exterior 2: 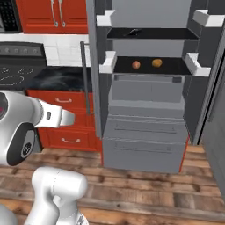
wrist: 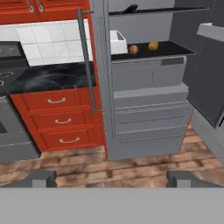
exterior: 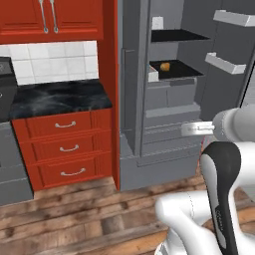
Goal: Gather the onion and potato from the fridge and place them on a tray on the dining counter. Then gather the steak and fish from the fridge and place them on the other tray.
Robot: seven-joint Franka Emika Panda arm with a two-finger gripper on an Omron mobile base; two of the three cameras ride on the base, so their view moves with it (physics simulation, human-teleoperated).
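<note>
Fridge [exterior 2: 145,110] standing open across the centre and right of the right base view, grey inside and out, both doors swung wide. Black shelves [exterior 2: 149,66] in its upper half; grey drawers [exterior 2: 145,132] stacked below them. White door bins [exterior 2: 107,63] at the inner edges of the doors, seen left and right of the shelf.

On the lower black shelf, two small round items side by side, near but apart: a reddish-orange one, likely the onion [exterior 2: 136,64], left, and a yellower one, likely the potato [exterior 2: 157,63], right. Same pair in the upper centre of the hand view, onion [wrist: 133,49] left of potato [wrist: 153,46]. In the left base view, just one orange-yellow item at upper centre of frame; cannot tell which of the two. On the shelf above, a small dark object [exterior 2: 132,32], too indistinct to name.

Long grey bar handle [wrist: 86,61] running vertically along the left door's edge, upper centre-left of the hand view.

Left of the fridge: red cabinets with drawers [exterior: 67,147] bearing curved metal pulls, topped by a black marble-look countertop [exterior: 60,97] with pale veins. White tiled wall [exterior: 55,60] behind it, red upper cabinets [exterior: 50,20] at the top left. Dark stove [exterior 2: 19,61] at the left edge of the right base view. Wood-plank floor [exterior 2: 145,189] across the bottom of every view.

Gripper [wrist: 113,178] well back from the fridge, fingers [wrist: 39,178] spread wide at the bottom corners of the hand view, holding nothing, floor planks between them.
</note>
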